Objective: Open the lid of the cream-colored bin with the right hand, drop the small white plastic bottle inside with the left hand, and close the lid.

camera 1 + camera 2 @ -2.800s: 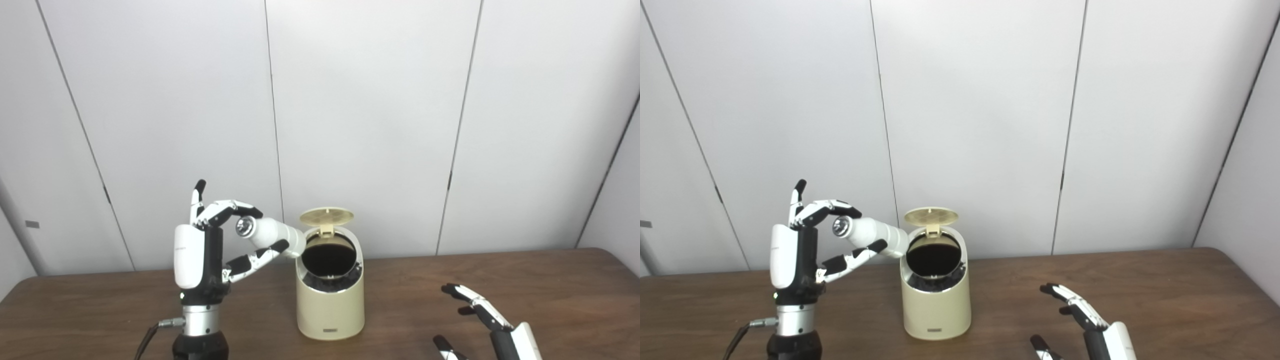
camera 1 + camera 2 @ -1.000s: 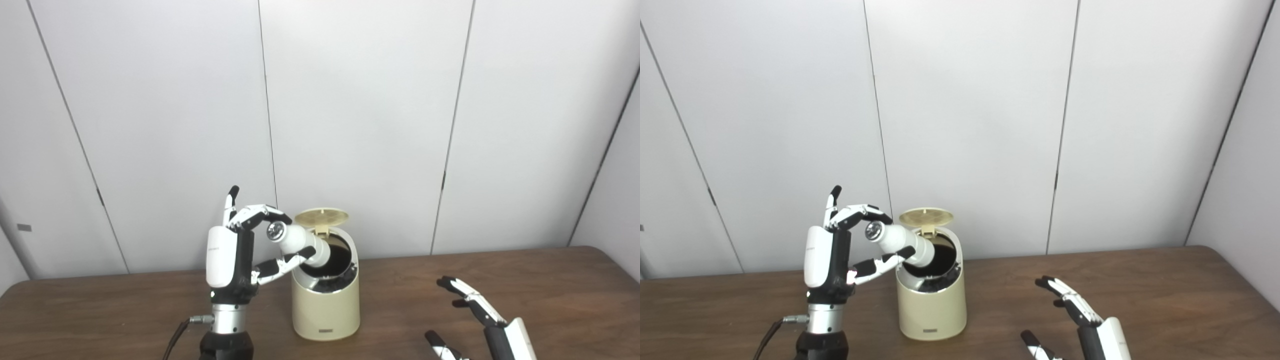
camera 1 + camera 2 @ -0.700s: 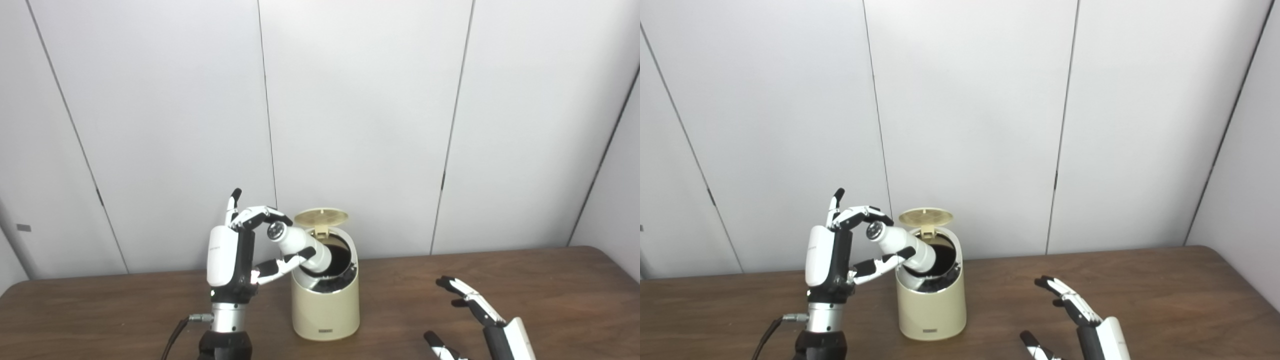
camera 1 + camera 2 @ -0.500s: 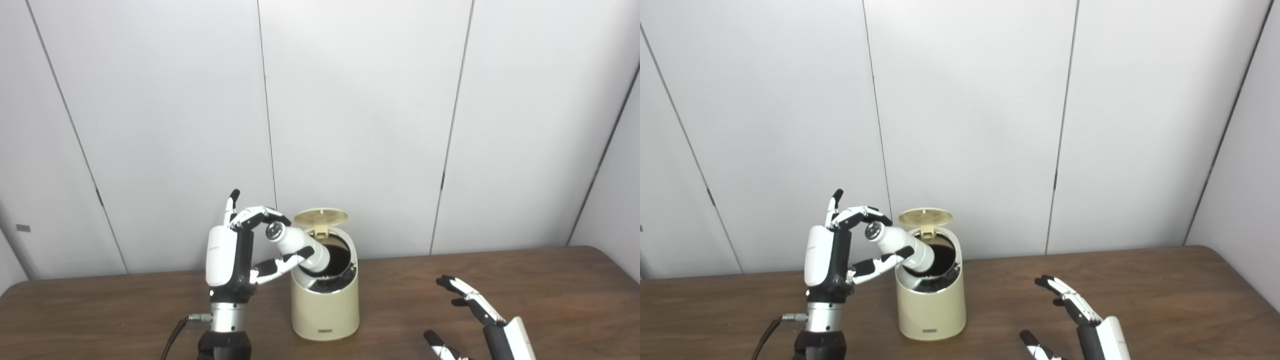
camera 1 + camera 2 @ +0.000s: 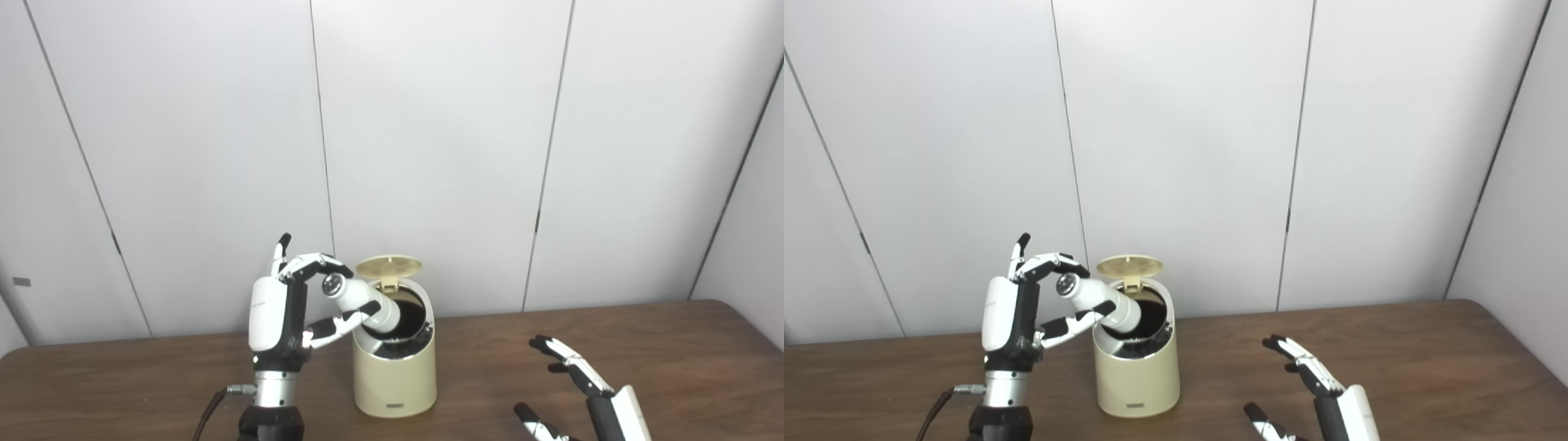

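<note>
We see the cream bin standing upright on the brown desk, a little left of the middle, with its round lid swung up and back on the rear hinge so the dark opening faces us. Our left hand is raised just left of the bin, its fingers clamped on the small white bottle: some press near the silver cap end at the upper left, and one lies under the body. The bottle is tilted, its lower end poking into the bin's mouth at the left rim, its cap end up and out. Our right hand sits low at the right over the desk, well apart from the bin, palm turned inward, fingers spread apart and holding nothing. Behind the desk are plain white wall panels
</note>
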Robot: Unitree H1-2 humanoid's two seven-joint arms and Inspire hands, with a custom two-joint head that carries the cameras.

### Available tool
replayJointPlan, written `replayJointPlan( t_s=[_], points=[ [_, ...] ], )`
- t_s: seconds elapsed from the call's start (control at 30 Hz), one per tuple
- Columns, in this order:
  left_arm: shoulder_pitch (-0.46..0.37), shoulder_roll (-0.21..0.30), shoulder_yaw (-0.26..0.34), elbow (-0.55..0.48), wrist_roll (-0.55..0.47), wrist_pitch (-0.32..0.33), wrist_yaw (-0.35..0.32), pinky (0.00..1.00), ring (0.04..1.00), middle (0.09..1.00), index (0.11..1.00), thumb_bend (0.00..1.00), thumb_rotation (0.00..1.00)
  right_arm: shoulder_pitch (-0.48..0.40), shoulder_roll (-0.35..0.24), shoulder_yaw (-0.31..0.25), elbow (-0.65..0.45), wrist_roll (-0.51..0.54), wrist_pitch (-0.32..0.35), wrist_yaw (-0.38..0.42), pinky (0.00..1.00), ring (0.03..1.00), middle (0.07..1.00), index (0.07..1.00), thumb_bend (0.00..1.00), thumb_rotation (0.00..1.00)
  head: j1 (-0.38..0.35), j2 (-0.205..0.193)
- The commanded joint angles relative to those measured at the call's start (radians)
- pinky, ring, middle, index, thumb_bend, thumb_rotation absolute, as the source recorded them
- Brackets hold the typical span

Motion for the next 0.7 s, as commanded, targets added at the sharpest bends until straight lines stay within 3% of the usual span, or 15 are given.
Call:
replayJointPlan(
  t_s=[0.0,0.07,0.2,0.33,0.4,0.5,0.67],
  points=[
    [-0.039,0.001,0.008,-0.033,-0.011,-0.016,0.005,1.00,0.685,0.500,0.485,0.90,0.25,0.019,-0.007,0.003,0.059,-0.005,-0.033,-0.017,0.67,0.792,0.831,0.798,0.24,0.35,-0.001,-0.001],
    [-0.039,0.002,0.008,-0.031,-0.013,-0.018,0.003,1.00,0.685,0.501,0.485,0.98,0.31,0.021,-0.006,0.002,0.057,-0.007,-0.032,-0.017,0.67,0.793,0.832,0.799,0.24,0.35,-0.001,-0.001],
    [-0.036,0.001,0.009,-0.031,-0.027,-0.021,-0.007,1.00,0.691,0.499,0.487,1.00,0.43,0.021,-0.006,0.002,0.057,-0.008,-0.033,-0.018,0.66,0.790,0.830,0.795,0.24,0.35,-0.001,0.001],
    [-0.033,-0.006,0.011,-0.037,-0.022,0.016,-0.011,1.00,0.694,0.509,0.491,1.00,0.72,0.023,-0.005,0.000,0.052,-0.005,-0.030,-0.014,0.67,0.793,0.830,0.794,0.25,0.37,0.000,0.002],
    [-0.035,-0.006,0.009,-0.034,-0.013,0.022,-0.004,1.00,0.688,0.509,0.490,1.00,0.79,0.022,-0.007,0.000,0.055,-0.013,-0.032,-0.021,0.66,0.789,0.827,0.793,0.24,0.38,0.000,0.003],
    [-0.035,-0.006,0.008,-0.032,-0.015,0.024,-0.003,1.00,0.688,0.508,0.492,1.00,0.77,0.022,-0.007,0.000,0.056,-0.011,-0.032,-0.020,0.66,0.789,0.828,0.793,0.24,0.38,0.001,0.003],
    [-0.031,-0.004,0.013,-0.038,-0.070,0.013,-0.043,1.00,0.714,0.505,0.491,1.00,0.61,0.023,-0.006,0.001,0.052,-0.005,-0.032,-0.015,0.67,0.793,0.830,0.795,0.24,0.38,0.002,0.003]
  ],
)
